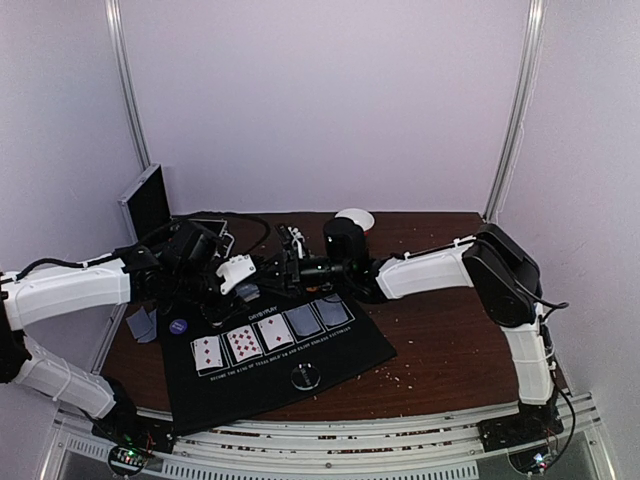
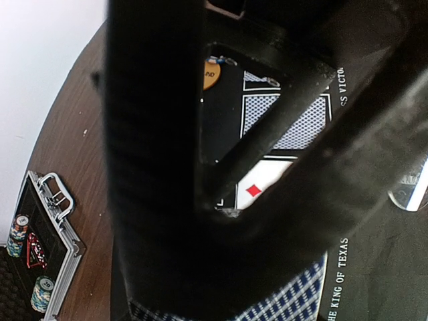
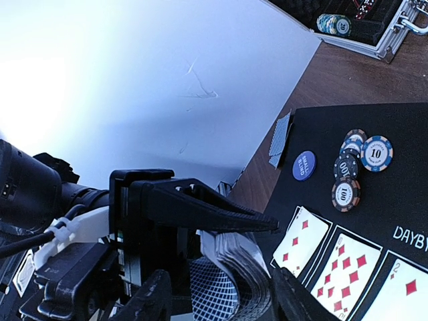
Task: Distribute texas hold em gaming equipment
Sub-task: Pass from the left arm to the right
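black mat (image 1: 350,352) holds three face-up cards (image 1: 240,345), two face-down cards (image 1: 318,316), chips (image 3: 348,177) at its far-left corner, and a dealt pair (image 1: 140,322) off its left edge. above its far edge the left gripper (image 1: 240,272) clamps the deck (image 3: 237,264). i cannot tell whether the right gripper (image 1: 292,262) is gripping anything. further hands probably remain.

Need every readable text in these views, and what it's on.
"DAYBY", cut by the frame edge: mat.
"THE KING OF TEXAS": mat border, left wrist view.
"S VICTO", partly hidden: same border.
"10": blue-white chip.
"100": black chip.
"SMALL" plus a blurred word: blue disc.
"20": cased chip.
"2": card.
Mat print in the top view: "DAYBYPLAY" and "BECOME THE KING OF TEXAS HOLD'EM AND ENJOY ENDLESS VICTORIES".
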